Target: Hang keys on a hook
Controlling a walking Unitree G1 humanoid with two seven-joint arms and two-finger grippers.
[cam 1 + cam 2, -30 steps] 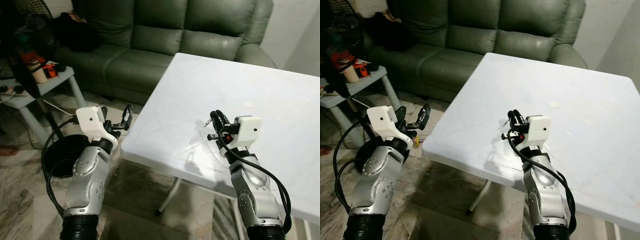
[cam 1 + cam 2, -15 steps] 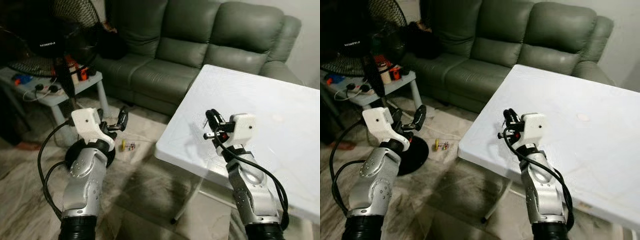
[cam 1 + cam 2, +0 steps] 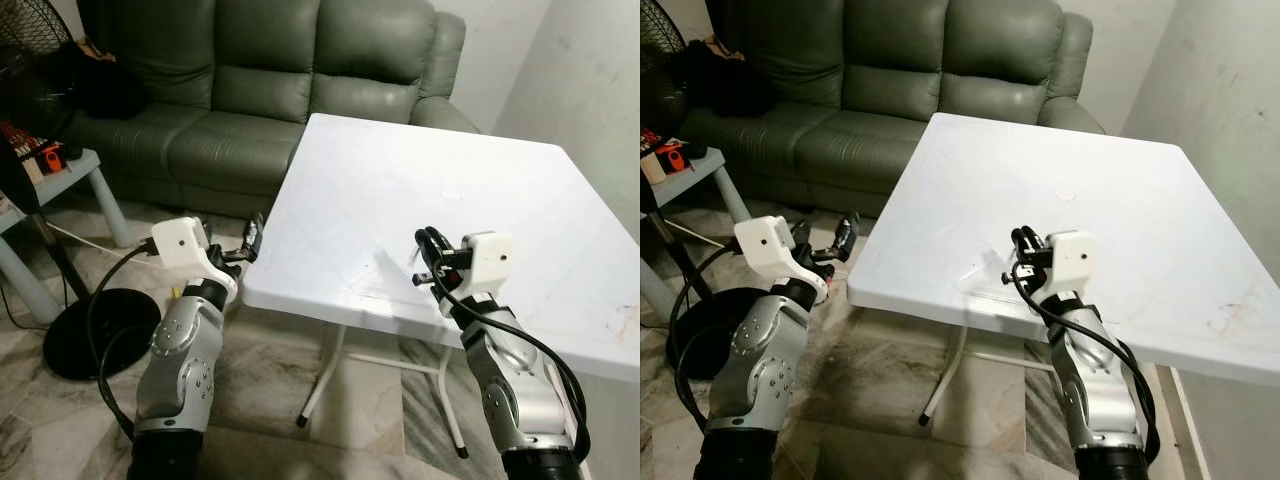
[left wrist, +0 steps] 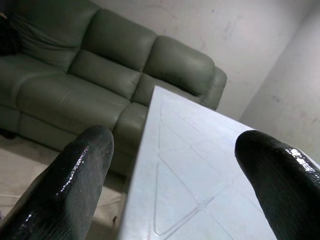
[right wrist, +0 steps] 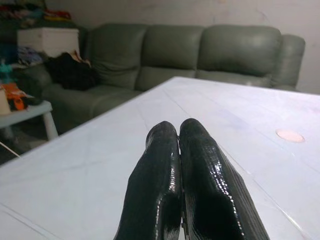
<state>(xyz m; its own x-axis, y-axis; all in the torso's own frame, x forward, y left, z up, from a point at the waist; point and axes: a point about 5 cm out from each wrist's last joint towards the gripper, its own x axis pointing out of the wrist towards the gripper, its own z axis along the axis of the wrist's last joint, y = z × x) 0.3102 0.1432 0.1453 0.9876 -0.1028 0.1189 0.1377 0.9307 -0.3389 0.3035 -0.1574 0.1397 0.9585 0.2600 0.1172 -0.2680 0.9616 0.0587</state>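
White table (image 3: 420,190) before a green sofa (image 3: 250,80): left tool (image 3: 250,240) spread wide, right tool (image 3: 1025,250) pinched together, holding a thin metal thing. Search step; locating the hook comes next.

Table (image 3: 420,190) ahead, sofa (image 3: 250,90) behind it, fan (image 3: 30,120) at left

Place: a home living room.
Seating: a dark green leather sofa (image 3: 270,75) along the far wall.
Table: a white square table (image 3: 440,200) just before the sofa, its right edge near a bare plaster wall (image 3: 590,90).
Floor: marbled tiles (image 3: 70,420).
Left side: a standing fan (image 3: 30,120); a small grey side table (image 3: 60,170) with clutter.
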